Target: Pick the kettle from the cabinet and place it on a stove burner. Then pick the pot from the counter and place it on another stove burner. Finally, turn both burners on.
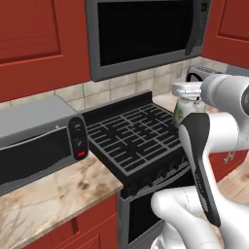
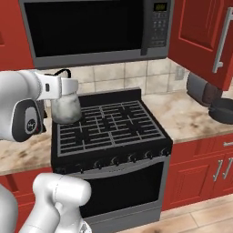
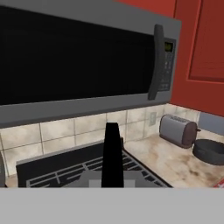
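My gripper (image 2: 68, 86) (image 1: 188, 90) is shut on the black arched handle of the small silvery kettle (image 2: 66, 110) (image 1: 186, 110). The kettle hangs under the hand, in the air over the black gas stove (image 2: 109, 125) (image 1: 136, 136) and its grated burners. In the hand view the handle (image 3: 111, 153) stands as a dark upright bar before the stove's grates. At the right, the wide dark pot (image 2: 223, 111) (image 3: 209, 151) rests on the marbled counter (image 2: 182, 116). A red wall cabinet (image 2: 200, 36) hangs above that counter.
A grey microwave (image 2: 91, 29) hangs low over the stove. A chrome toaster (image 2: 201, 91) (image 3: 177, 130) stands beside the pot. A grey toaster oven (image 1: 39, 141) sits on the counter left of the stove. Knobs (image 2: 123, 159) line the stove front.
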